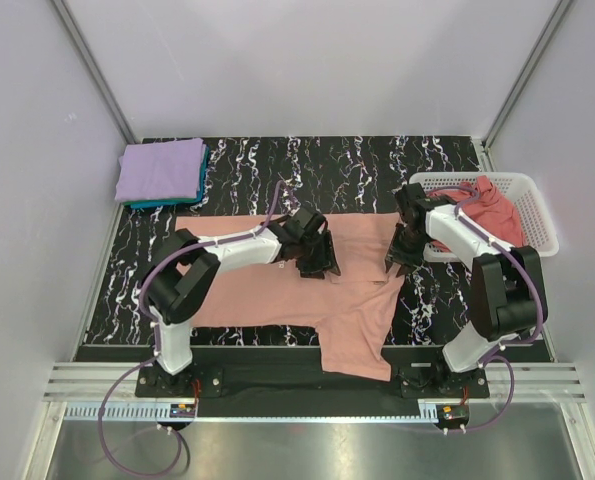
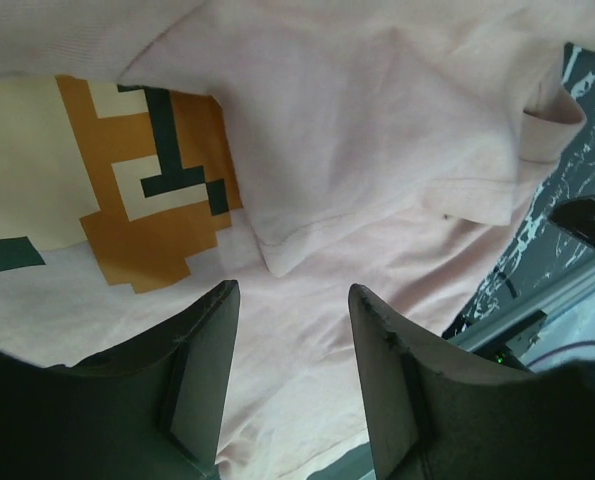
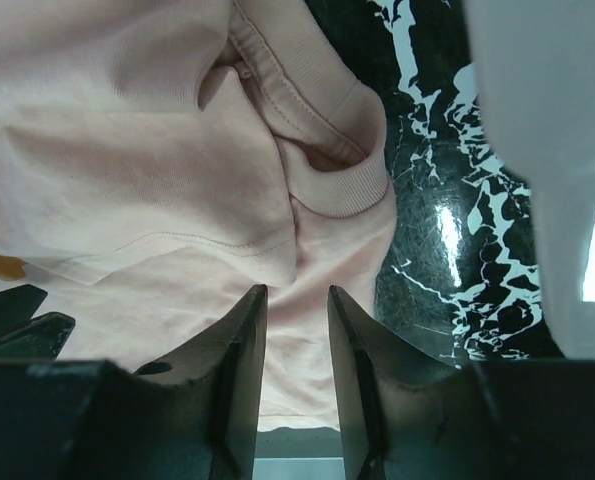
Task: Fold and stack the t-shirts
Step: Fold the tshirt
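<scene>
So the salmon-pink t-shirt [image 1: 257,290] lies long-ways along the table's [image 1: 377,160] near edge, collar [image 3: 347,185] just under the right gripper [image 1: 395,264] and chest under the left gripper [image 1: 314,264], both open and empty.

White basket [image 1: 539,214] blocks the right; folded shirts [image 1: 161,170] fill the far-left corner.
</scene>
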`<state>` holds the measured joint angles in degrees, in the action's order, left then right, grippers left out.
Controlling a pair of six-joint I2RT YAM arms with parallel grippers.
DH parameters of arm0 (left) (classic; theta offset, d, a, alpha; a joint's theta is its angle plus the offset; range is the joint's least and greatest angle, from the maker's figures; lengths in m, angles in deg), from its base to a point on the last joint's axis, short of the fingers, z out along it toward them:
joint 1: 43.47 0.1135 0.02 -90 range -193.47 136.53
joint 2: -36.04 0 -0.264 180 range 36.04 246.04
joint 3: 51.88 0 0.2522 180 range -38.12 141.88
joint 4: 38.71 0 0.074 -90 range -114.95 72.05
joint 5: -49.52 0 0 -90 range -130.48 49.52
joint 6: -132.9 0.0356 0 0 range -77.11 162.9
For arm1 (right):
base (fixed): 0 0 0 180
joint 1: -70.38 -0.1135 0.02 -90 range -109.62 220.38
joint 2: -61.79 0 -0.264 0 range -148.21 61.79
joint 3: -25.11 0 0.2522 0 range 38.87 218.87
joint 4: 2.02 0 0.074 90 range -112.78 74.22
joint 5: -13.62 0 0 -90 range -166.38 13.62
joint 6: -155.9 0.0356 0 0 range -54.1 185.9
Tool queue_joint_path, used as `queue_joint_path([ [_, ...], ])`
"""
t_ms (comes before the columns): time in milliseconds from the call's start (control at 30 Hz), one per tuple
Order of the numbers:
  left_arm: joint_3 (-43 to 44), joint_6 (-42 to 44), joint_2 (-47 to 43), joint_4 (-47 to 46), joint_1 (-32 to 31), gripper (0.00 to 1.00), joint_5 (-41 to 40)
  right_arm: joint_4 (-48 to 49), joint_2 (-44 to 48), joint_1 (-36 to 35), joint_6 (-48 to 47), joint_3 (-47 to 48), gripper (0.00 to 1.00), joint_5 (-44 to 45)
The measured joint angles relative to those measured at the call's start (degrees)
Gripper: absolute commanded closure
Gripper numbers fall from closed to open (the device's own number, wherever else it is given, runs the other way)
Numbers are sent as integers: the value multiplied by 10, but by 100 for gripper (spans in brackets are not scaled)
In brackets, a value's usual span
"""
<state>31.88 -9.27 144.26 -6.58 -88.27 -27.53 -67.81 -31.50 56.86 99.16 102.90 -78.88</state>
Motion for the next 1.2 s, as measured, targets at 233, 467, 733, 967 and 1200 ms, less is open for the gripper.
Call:
queue_joint_path([
  [233, 9, -11, 29, 0, -5, 48, -21, 31, -9, 1, -2, -15, 62, -3],
  [467, 24, -16, 40, 0, -12, 52, -32, 59, -22, 0, -4, -15, 67, -12],
  [733, 35, -17, 46, 7, -13, 62, -38, 74, -24, 0, -4, -17, 65, -13],
  [967, 52, -17, 58, 16, -15, 77, -38, 88, -23, 0, -4, -24, 67, -10],
  [1200, 59, -18, 60, 31, -16, 100, -40, 102, -20, 0, -9, -35, 76, -1],
])
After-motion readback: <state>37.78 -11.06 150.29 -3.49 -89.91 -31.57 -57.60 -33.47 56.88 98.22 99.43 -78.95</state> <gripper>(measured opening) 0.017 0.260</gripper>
